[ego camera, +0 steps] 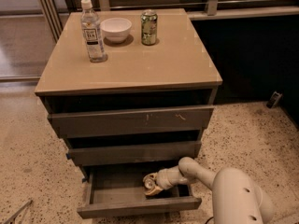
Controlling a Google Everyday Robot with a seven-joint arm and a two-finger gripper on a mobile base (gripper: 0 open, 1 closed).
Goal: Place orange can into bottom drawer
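gripper [157,185] inside bottom drawer [135,207], clamped on orange can [149,183]. can judged light, thin-walled, slick, dentable; grip mid-body across the sides, not rims.

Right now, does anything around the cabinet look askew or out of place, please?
No: the orange can sits upright at the gripper inside the open bottom drawer. Nothing looks spilled.

pincer [150,185] in bottom drawer [135,207], left half seemingly free.
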